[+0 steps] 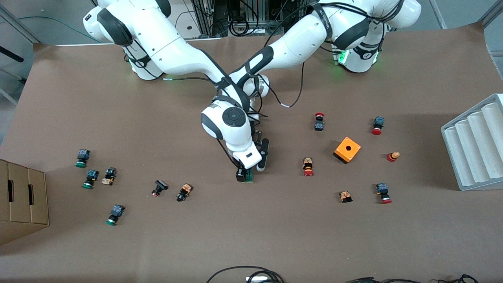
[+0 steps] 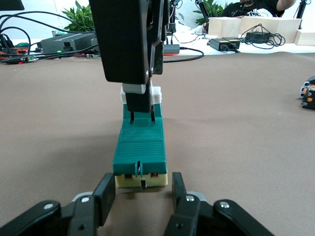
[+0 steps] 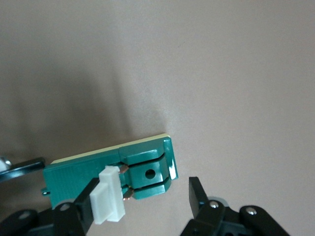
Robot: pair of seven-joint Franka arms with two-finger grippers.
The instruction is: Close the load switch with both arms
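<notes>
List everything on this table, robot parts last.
load switch: one, green with a white slider, mid-table, between both grippers
orange box: one, orange, toward the left arm's end
green-capped push-buttons: three, toward the right arm's end
red-capped push-buttons: four, around the orange box
other small parts: five, mixed colours, scattered
cardboard box: one, brown, right arm's end
ridged tray: one, white, left arm's end
left gripper: black, shut on the load switch
right gripper: black, open, one finger at the slider

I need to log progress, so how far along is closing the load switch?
Done: the left end effector is shut on one end of the load switch, bracing it. In hand: the open right end effector touches the white sliding piece. Left: pushing that piece home; it looks not yet seated.
</notes>
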